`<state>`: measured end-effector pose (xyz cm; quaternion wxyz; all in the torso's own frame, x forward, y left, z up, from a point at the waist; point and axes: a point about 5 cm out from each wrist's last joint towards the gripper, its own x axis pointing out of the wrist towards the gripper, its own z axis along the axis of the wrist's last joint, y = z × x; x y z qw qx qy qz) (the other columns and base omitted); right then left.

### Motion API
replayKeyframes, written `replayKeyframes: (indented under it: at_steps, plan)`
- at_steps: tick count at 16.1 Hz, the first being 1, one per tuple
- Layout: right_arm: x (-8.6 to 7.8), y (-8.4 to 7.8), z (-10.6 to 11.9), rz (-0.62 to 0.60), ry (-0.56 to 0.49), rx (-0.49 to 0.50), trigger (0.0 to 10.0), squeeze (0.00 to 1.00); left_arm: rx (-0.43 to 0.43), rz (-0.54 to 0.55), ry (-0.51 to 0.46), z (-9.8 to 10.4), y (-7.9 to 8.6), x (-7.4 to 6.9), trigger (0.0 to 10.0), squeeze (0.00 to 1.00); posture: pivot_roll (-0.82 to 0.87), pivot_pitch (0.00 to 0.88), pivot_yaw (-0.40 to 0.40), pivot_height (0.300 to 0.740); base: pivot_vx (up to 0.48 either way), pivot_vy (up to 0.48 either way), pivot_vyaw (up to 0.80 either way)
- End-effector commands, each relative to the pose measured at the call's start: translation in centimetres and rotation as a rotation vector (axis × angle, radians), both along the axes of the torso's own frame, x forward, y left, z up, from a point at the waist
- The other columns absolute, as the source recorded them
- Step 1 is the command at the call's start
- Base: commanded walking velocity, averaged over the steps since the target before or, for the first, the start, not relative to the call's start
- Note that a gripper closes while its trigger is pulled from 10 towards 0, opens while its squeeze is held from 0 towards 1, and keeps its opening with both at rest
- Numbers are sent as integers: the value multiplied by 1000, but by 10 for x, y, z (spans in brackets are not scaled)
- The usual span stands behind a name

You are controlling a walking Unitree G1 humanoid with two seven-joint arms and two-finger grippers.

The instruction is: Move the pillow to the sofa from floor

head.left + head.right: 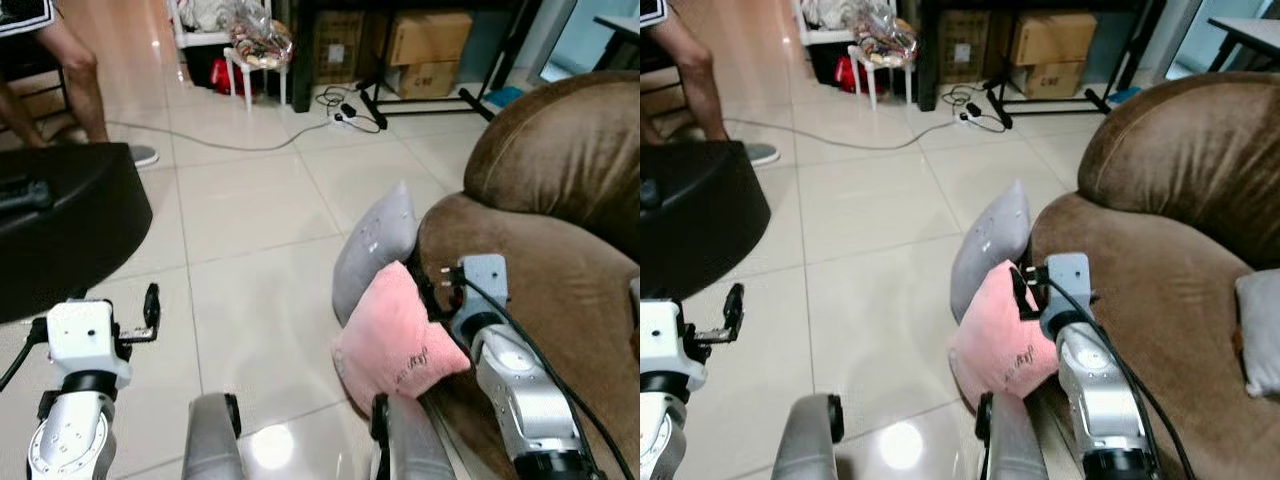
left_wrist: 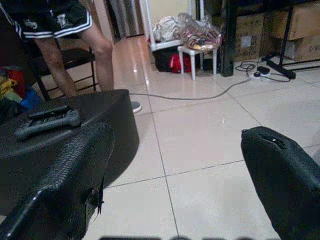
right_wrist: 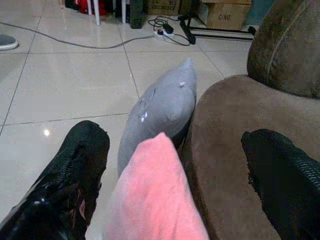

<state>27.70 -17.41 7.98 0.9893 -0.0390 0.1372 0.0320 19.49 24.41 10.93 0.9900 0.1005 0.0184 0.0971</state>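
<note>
Between your right gripper's [image 3: 175,185] wide-spread fingers stands the pink pillow [image 3: 155,195], propped on the floor against the brown sofa [image 1: 560,260], a grey pillow [image 3: 160,112] just beyond it. Ease forward until both fingers flank its top edge, then close; contact looks unmade, though depth is unclear. The left gripper [image 2: 180,180] hangs open, idle.

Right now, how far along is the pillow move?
Nothing is finished: the pink pillow and grey pillow lean on the brown sofa from the floor. In hand: the right gripper, fingers open, straddles the pink pillow's top corner. Gripping, lifting and placing on the seat remain. The left gripper idles.
</note>
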Motion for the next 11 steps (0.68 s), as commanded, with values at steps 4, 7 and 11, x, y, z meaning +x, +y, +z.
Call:
replayKeyframes:
  at_steps: [4, 7, 11]
  plan:
    - [-1, 13, 1, 101, -10, -26, 10000, 0, 7, -44, 22, -5, -8, -3, 10000, 0, 19, 0, -64, 550, 254, 0, 0]
    - [-3, 16, -1, 154, 3, -54, 10000, 0, 1, -48, 27, -7, -10, -5, 10000, 0, 20, 0, -70, 550, 250, 0, 0]
    - [-3, 15, -1, 136, 0, -51, 10000, 0, -4, -56, 32, -7, -10, -6, 10000, 0, 19, 0, -68, 550, 251, 0, 269]
